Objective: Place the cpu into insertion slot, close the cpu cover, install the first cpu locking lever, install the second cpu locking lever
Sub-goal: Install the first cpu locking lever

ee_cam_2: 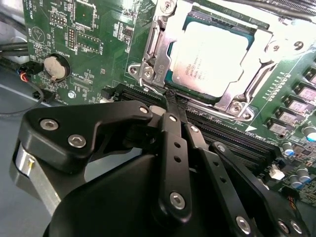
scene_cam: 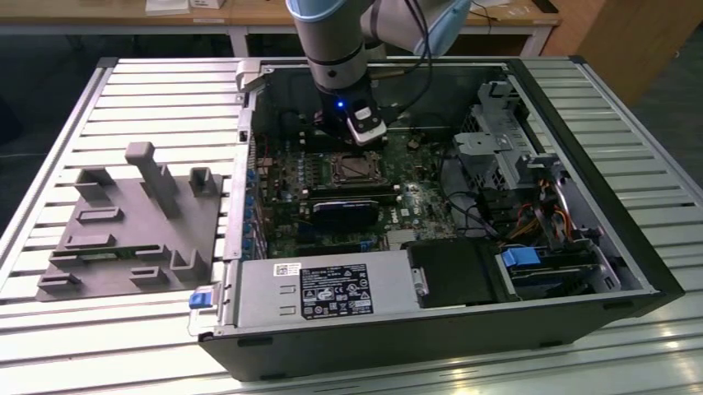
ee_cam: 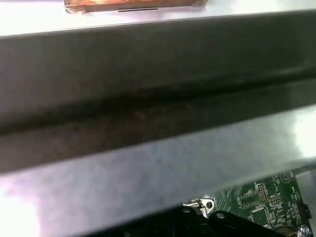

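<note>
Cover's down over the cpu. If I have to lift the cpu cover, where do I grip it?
Probably the frame edge of the cpu cover nearest the gripper, coming from the long black slots: it lies flat, and its window leaves only a thin rim to pinch.

We record the cpu (ee_cam_2: pixel 207 59) as pale silver-grey with small dark print, seated beyond the fingertips of the gripper (ee_cam_2: pixel 174 97), which is matt black with bright silver screw heads. The cpu cover (ee_cam_2: pixel 269 52) framing the chip is bare silver metal. The circuit board (ee_cam_2: pixel 94 44) beside the tool is green with fine white markings. In the exterior view we note a grey fixture block (scene_cam: pixel 132 222) and a blue tab (scene_cam: pixel 200 298)
</note>
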Controlling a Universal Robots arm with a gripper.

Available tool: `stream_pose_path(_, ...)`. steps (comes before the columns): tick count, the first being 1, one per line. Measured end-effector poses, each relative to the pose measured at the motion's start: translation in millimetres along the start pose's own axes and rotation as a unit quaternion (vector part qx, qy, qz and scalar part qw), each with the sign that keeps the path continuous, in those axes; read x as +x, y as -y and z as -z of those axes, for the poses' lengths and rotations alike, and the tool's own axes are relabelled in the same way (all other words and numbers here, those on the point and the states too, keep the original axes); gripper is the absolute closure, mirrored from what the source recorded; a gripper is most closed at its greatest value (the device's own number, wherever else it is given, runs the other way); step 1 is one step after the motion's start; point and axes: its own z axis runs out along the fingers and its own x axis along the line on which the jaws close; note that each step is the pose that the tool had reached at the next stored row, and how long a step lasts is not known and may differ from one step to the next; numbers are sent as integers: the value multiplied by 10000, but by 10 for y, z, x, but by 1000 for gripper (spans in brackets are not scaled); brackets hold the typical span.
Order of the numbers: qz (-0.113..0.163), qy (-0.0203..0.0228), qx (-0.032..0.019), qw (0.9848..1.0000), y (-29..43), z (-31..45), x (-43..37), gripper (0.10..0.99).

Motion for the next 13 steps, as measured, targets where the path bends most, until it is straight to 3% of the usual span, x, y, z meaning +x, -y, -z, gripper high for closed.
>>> stream_pose_path(4, -1, 0, -3, 10000, -1, -2, 1, 984)
stream_pose_path(9, -11, -16, -66, 10000, -2, -1, 1, 984)
stream_pose_path(13, -12, -14, -73, 10000, -5, 12, -3, 984)
